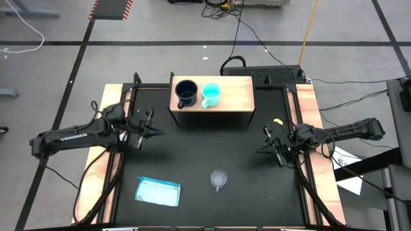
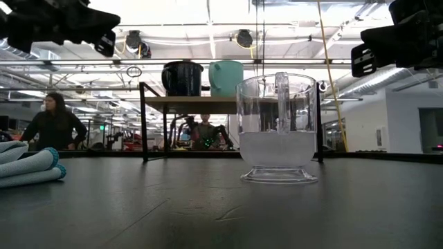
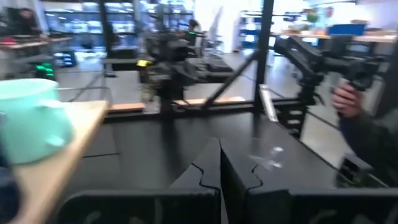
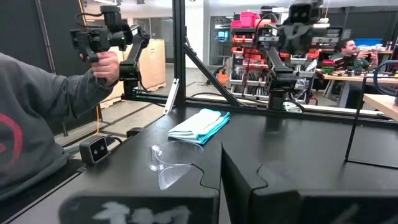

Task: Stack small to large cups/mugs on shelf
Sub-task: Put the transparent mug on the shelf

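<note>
The dark navy mug point(image 1: 186, 94) and the turquoise mug point(image 1: 210, 95) stand side by side, upright, on the wooden shelf point(image 1: 234, 93) at the table's far edge. They also show in the low view, navy point(image 2: 182, 78) and turquoise point(image 2: 225, 77). The clear cup point(image 1: 219, 179) stands upright on its base on the table, near the front point(image 2: 277, 131). My left gripper point(image 1: 156, 133) is shut and empty, left of the shelf's front. My right gripper point(image 1: 259, 151) is shut and empty, at the right, beyond the clear cup point(image 4: 171, 162).
A folded light-blue cloth point(image 1: 158, 191) lies near the table's front left and shows in the right wrist view point(image 4: 199, 126). Wooden strips run along both table sides. A person's sleeve and hand point(image 4: 102, 65) show beyond the table's edge.
</note>
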You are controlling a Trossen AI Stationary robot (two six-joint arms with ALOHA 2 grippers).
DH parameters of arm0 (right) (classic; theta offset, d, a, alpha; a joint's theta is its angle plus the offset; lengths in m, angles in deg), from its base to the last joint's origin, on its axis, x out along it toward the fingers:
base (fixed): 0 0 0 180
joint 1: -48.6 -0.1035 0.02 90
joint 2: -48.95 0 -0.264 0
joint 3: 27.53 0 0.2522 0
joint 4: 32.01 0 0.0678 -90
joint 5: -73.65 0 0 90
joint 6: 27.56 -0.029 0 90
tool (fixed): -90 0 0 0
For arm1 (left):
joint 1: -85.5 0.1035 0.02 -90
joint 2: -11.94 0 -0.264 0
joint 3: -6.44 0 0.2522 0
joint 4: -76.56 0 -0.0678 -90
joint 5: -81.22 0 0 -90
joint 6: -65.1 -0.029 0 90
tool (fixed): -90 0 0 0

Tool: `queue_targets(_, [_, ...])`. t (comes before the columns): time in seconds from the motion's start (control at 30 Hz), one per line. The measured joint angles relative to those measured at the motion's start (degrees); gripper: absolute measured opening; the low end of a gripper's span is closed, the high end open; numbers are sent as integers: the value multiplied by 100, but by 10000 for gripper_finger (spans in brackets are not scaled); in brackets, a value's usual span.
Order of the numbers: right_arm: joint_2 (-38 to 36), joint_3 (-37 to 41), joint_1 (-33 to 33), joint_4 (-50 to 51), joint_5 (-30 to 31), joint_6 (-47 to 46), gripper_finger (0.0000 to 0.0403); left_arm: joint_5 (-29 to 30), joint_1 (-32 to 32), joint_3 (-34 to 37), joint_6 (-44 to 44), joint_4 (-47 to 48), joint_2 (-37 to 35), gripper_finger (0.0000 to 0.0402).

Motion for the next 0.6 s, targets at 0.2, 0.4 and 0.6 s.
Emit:
queue_targets(0.2, [0, 0, 0, 0, 0, 0, 0, 9, -735, 270, -117, -184, -33, 0])
queue_targets(0.4, [-1, 0, 0, 0, 0, 0, 0, 561, -1276, 336, -618, 285, -87, 0])
queue_targets(0.6, [0, 0, 0, 0, 0, -15, 0, 1590, -1446, 336, -1005, 912, -279, 0])
